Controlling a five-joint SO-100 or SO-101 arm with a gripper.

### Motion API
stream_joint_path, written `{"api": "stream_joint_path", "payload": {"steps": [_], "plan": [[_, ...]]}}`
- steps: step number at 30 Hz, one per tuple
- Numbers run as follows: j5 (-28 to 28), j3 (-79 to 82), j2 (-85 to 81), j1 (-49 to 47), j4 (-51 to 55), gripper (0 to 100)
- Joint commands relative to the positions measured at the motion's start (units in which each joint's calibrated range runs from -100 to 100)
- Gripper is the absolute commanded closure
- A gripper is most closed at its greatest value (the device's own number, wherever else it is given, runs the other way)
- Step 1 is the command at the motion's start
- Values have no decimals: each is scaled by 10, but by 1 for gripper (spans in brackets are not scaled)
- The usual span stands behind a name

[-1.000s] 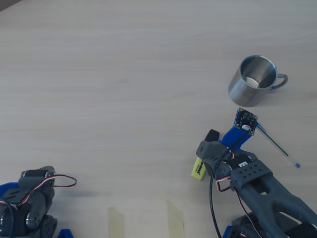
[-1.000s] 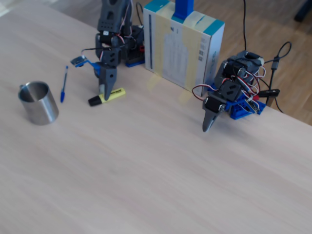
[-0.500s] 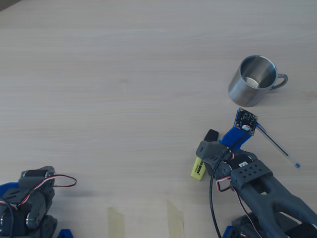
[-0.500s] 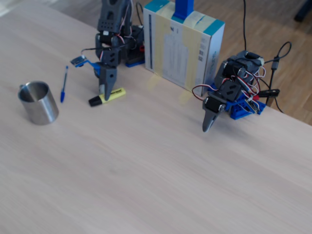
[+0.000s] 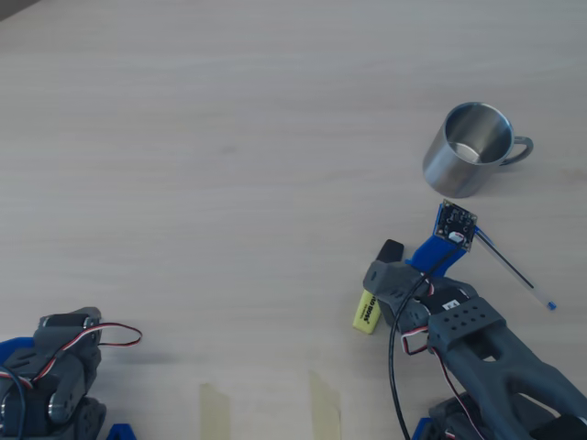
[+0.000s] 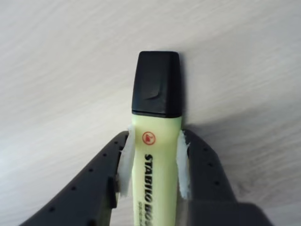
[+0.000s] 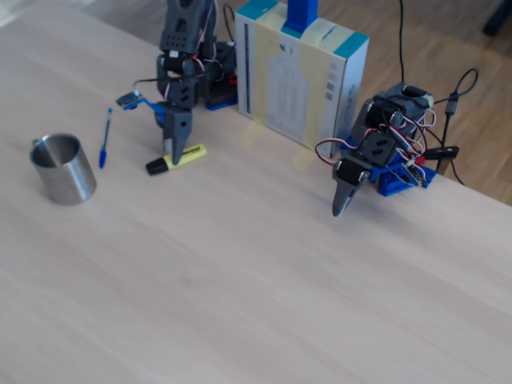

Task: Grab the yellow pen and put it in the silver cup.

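Pincer [image 6: 154, 165] clamps the yellow pen [image 6: 156, 136], hiding its middle.

Pale wood-grain table [image 5: 229, 137]. A shiny cylindrical steel mug with a loop handle [image 5: 470, 160] stands upright at upper right, handle pointing right. Below it, a thin blue ballpoint pen [image 5: 518, 275] lies diagonally. A chunky fluorescent-yellow highlighter with a black cap [image 5: 369, 310] lies at lower right, its middle covered by the dark grey gripper [image 5: 389, 275] of the grey-and-blue arm; jaw state not discernible. A second folded arm [image 5: 50, 376] sits at lower left. Two tape strips [image 5: 266, 403] mark the bottom edge.
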Motion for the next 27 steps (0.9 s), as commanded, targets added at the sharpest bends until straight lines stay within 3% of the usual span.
{"api": "stream_joint_path", "payload": {"steps": [1, 27], "plan": [[1, 46, -1, -3, 18, 98], [1, 55, -21, 10, 11, 98]]}}
